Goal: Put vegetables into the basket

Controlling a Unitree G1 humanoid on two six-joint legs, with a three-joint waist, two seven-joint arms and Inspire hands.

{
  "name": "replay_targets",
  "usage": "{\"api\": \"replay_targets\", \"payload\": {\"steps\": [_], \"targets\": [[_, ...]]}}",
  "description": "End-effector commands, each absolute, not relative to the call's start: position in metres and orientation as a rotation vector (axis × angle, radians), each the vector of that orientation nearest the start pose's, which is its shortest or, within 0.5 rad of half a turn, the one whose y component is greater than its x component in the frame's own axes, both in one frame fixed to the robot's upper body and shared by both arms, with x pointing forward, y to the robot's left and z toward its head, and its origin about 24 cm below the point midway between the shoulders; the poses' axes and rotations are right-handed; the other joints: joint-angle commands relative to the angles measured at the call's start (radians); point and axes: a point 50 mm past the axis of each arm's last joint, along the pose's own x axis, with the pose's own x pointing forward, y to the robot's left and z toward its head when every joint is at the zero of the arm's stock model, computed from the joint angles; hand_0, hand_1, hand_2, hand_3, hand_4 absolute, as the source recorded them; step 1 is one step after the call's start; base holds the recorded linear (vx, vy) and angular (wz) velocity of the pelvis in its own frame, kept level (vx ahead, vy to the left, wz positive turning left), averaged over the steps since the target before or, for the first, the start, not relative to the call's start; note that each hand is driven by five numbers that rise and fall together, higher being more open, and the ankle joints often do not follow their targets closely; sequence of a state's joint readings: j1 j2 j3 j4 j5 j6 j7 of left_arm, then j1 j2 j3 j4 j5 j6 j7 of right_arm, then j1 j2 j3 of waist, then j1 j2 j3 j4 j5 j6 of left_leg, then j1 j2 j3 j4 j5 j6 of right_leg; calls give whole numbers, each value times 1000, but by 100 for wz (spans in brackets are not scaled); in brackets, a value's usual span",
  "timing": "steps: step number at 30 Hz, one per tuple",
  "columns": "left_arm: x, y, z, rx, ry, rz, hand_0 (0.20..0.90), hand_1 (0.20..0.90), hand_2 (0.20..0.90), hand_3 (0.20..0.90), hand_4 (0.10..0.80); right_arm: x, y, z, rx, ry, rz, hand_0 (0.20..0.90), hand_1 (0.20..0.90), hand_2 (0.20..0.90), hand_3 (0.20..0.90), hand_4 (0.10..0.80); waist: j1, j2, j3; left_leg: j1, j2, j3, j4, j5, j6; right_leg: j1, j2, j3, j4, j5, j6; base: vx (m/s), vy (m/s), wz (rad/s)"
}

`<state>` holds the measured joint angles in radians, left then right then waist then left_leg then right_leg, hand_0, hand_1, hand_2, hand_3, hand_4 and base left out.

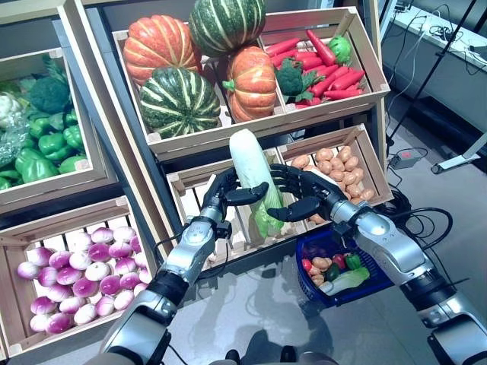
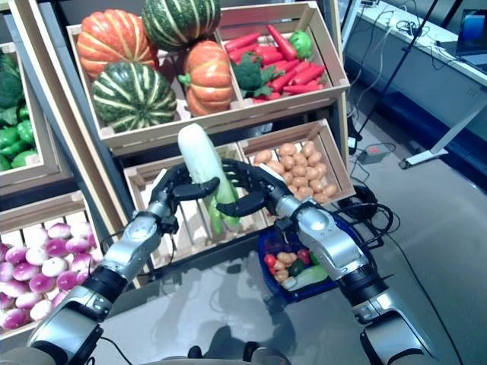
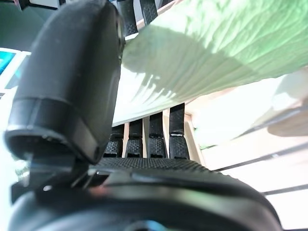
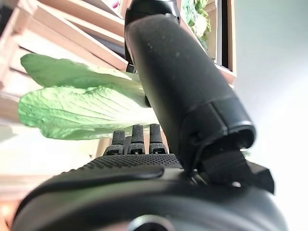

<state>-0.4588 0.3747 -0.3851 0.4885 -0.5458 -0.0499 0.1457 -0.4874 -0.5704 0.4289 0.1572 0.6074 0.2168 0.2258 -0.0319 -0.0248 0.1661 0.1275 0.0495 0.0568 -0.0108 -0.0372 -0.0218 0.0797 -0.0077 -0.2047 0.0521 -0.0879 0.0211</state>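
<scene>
A long white and green cabbage stands upright in the air in front of the wooden shelves, leafy end down. My left hand grips it from the left, fingers behind and thumb across the front. My right hand is held open around it from the right. In the wrist views the cabbage's pale leaves lie between each thumb and the fingers. A blue basket hangs under my right forearm and holds several small vegetables.
Slanted wooden crates rise right behind the cabbage: pumpkins and red peppers on top, potatoes to the right, green peppers and purple-white turnips to the left. Grey floor lies below.
</scene>
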Motion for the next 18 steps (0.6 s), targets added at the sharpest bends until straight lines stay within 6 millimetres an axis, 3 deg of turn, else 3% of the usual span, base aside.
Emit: {"api": "replay_targets", "payload": {"steps": [1, 7, 12, 18], "targets": [[340, 117, 133, -106, -257, -304, 300, 300, 300, 300, 400, 321, -110, 104, 6, 119, 779, 900, 900, 900, 900, 800, 17, -48, -68, -38, -80, 10, 13, 17, 26, 24, -16, 13, -26, 59, 6, 0, 0, 0], [334, 99, 139, -189, -257, -438, 300, 300, 300, 300, 400, 315, -94, 80, 245, 237, 890, 900, 900, 900, 900, 800, 35, -47, -73, -32, -81, -6, -2, 22, 24, 38, -17, -2, -43, 62, 6, -11, -2, 1], [329, 85, 133, -302, -189, -557, 300, 300, 300, 300, 400, 315, -82, 80, 389, 277, 981, 900, 900, 900, 900, 800, 46, -46, -82, -27, -82, -14, -5, 21, 22, 48, -18, -9, -53, 64, 8, -17, -9, 12], [322, 77, 129, -347, -181, -694, 300, 300, 300, 300, 400, 325, -90, 76, 402, 348, 967, 900, 900, 900, 900, 800, 58, -46, -102, -15, -82, -23, -15, 19, 20, 61, -18, -11, -65, 66, 9, 0, -1, 1]]}}
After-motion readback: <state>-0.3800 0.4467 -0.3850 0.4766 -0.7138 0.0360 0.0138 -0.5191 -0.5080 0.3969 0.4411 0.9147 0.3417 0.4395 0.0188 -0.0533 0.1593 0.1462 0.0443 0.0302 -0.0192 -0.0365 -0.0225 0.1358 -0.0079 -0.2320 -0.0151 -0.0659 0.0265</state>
